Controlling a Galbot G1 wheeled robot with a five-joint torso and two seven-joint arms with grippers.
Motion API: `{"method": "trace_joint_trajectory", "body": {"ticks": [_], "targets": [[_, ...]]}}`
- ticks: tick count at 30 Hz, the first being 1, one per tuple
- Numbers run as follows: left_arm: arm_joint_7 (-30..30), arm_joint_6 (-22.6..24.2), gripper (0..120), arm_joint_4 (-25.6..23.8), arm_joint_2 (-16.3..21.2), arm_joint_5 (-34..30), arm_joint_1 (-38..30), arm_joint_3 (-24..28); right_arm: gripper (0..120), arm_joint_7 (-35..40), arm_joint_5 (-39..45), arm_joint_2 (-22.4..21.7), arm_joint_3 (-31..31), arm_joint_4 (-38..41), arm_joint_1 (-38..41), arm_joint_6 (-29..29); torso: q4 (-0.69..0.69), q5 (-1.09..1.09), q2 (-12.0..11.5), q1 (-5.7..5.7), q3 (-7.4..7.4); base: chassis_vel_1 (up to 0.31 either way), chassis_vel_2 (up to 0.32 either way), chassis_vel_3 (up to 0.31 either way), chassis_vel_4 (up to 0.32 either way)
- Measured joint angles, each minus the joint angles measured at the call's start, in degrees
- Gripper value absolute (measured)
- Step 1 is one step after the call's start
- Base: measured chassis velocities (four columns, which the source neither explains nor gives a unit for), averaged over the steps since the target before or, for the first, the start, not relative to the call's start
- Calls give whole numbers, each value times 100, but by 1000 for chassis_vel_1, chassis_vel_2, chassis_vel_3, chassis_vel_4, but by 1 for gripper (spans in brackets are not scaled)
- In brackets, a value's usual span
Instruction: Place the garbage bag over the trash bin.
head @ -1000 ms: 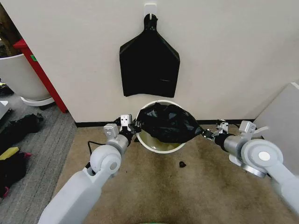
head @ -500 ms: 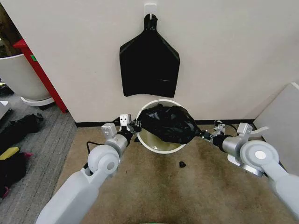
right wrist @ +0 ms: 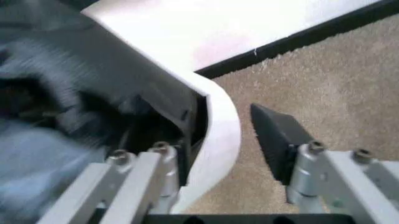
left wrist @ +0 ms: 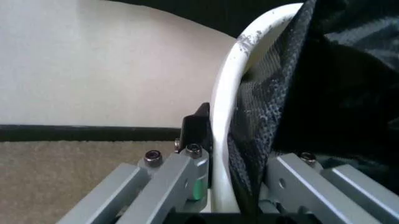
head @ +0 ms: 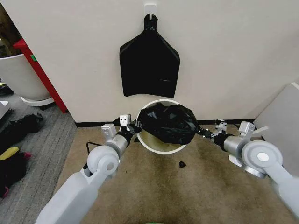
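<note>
Against the wall, on tan carpet: trash bin [head: 161, 145], round, cream-white, rolled rim. Garbage bag [head: 168, 123], thin glossy black, crinkled, bunched over the bin's mouth, its near portion left uncovered. Left gripper [head: 133, 129] at the bin's left edge, fingers straddling the rim [left wrist: 225, 112], one outside, one inside against bag film; nearly closed, pinching. Right gripper [head: 209, 134] at the right edge, spread across the rim [right wrist: 218, 135]. Bag lies between both grippers, stretched side to side; the rim sits between each pair of fingers.
</note>
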Motion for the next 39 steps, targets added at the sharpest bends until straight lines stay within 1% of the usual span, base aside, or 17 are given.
{"method": "trace_joint_trajectory", "body": {"ticks": [2, 5, 6, 7, 9, 10, 16, 19, 22, 27, 32, 36, 37, 39], "targets": [[-9, 0, 4, 11, 2, 7, -6, -2, 41, 39, -18, -8, -5, 39, -4, 1, 1, 0, 0, 0, 0, 0, 0, 0, 0], [-46, 0, 4, 43, 17, 12, -47, -13, 55, 323, -80, -56, -10, 201, -35, 0, 0, 0, 0, 0, 0, 0, 0, 0, 0], [-55, 0, 4, 43, 24, 10, -55, -20, 57, 387, -87, -69, 1, 229, -52, 0, -1, 0, 0, 0, 0, 0, 0, 0, 0], [-65, 0, 4, 43, 33, 4, -62, -25, 64, 443, -87, -83, 26, 267, -74, 0, -1, 0, 0, 0, 0, 0, 0, 0, 0], [-77, -3, 4, 43, 52, -5, -87, -34, 72, 511, -88, -105, 86, 351, -127, 1, 0, 0, 0, 0, 0, 0, 0, 0, 0], [-77, -3, 4, 43, 52, -5, -87, -34, 72, 511, -88, -105, 86, 351, -127, 1, 0, 0, 0, 0, 0, 0, 0, 0, 0], [-132, -11, 4, 63, 96, -87, -219, -57, 97, 637, -192, -173, 259, 791, -285, 37, 0, 0, 0, 0, 0, 0, 0, 0, 0], [-151, -12, 4, 72, 106, -100, -253, -64, 100, 633, -329, -209, 326, 957, -399, 49, 0, 0, 0, 0, 0, 0, 0, 0, 0], [-183, -15, 4, 81, 109, -124, -292, -71, 100, 584, -615, -248, 429, 1199, -650, 69, 0, 0, 0, 0, 0, 0, 0, 0, 0], [-216, -15, 4, 80, 103, -170, -328, -71, 100, 520, -733, -241, 534, 1283, -883, 128, -2, 0, 0, 0, 0, 0, 0, 0, 0], [-223, -15, 4, 61, 128, -187, -339, -80, 100, 445, -601, -168, 615, 1167, -899, 240, -1, 2, 0, 0, 0, 0, 0, 0, 0], [-207, -20, 4, 125, 175, -167, -324, -95, 100, 563, -206, -175, 790, 1250, -852, 269, 0, 0, 0, 0, 0, 0, 0, 0, 0], [-183, -35, 4, 196, 180, -124, -314, -100, 100, 672, 20, -211, 903, 1276, -825, 269, 0, -1, 0, 0, 0, 0, 0, 0, 0], [-167, -46, 4, 204, 203, -116, -308, -107, 100, 676, 123, -232, 1017, 1273, -865, 266, 0, 0, 0, 0, 0, 0, 0, 0, 0]]}}
